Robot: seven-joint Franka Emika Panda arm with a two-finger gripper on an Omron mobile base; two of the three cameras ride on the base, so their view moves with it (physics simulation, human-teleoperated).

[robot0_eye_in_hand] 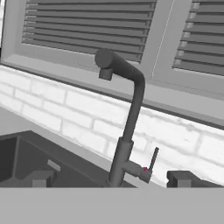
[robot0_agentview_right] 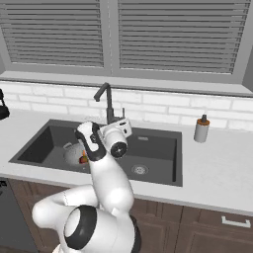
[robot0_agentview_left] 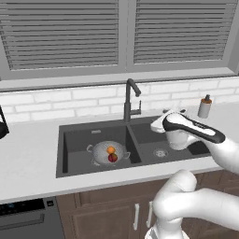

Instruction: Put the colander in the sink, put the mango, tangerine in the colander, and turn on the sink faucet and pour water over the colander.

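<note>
The two-finger gripper [robot0_eye_in_hand: 111, 179] stands with its small dark tips spread wide and nothing between them, levelled at the tall, slim, dark grey gooseneck sink faucet [robot0_eye_in_hand: 127, 127], whose small side lever [robot0_eye_in_hand: 151, 162] juts out low on the stem, just above and between the tips but apart from them. In the left base view the hand hovers over the right basin, near the faucet's base and short of touching it. Further out lies the dark charcoal double-basin sink [robot0_agentview_left: 74, 135], and in its left basin sits the small silvery-grey perforated metal colander [robot0_agentview_left: 108, 152], holding both the round plain orange tangerine [robot0_agentview_left: 111, 150] and the dark red mango [robot0_agentview_left: 112, 158], the two fruits just touching. On the counter to the right stands a small soap dispenser bottle [robot0_agentview_left: 204, 107], well clear of the work. By my reckoning the placing steps are done and the faucet step is in hand; no water runs. The next move calls for easing the open fingers onto the lever and pushing it. The spout appears to point forward, about over the divider between the basins.
</note>
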